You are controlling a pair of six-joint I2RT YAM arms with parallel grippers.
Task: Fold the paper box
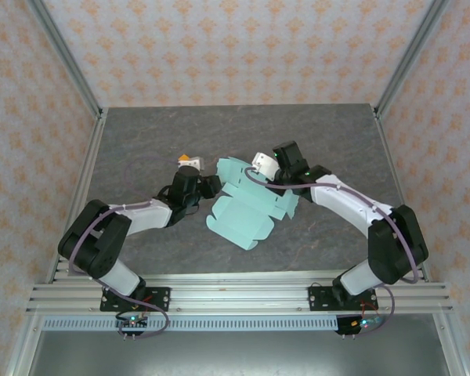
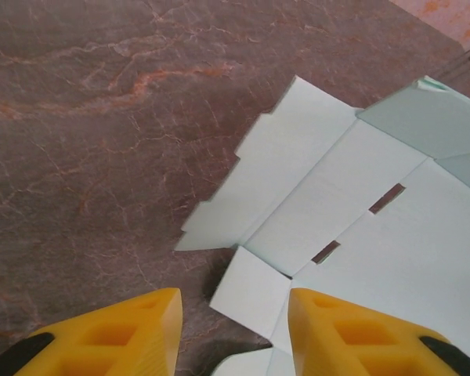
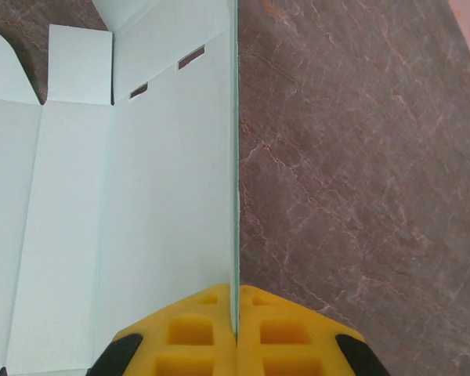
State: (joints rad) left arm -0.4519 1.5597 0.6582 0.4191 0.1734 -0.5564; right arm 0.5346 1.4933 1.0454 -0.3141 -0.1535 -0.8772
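1. Mint-green thin card: the paper box (image 1: 247,207), a die-cut sheet w/ flaps & two slots, lies mostly flat on the grey stone-look worktop (image 1: 219,133), between the two sets of jaws.
2. Right jaws: closed on the sheet's side panel. Wrist view shows the yellow pads (image 3: 192,333) pressed together w/ the card's thin edge clamped between them. That panel stands upright, running straight ahead of the jaws. The rest of the sheet lies flat to their left.
3. Left jaws: apart, gripping nothing. Their yellow pads (image 2: 117,333) stand w/ a clear gap. A small square flap corner sits just ahead of that gap. One pad is over bare worktop, the other over the card.
4. Small orange shape at the left jaws is their own finger.
5. Step in hand, as I read it: an early fold. One side wall is raised & held by the right jaws, the panels by the left jaws are still flat, and there is no box shape yet.
6. Next move prob calls for the left jaws to take the flap or panel right ahead of them, close on its thin edge & lift it along the crease to upright. The right jaws should hold their wall so the sheet doesn't skid. Thin card needs a light grip, low approach, close to the crease, or it may buckle.
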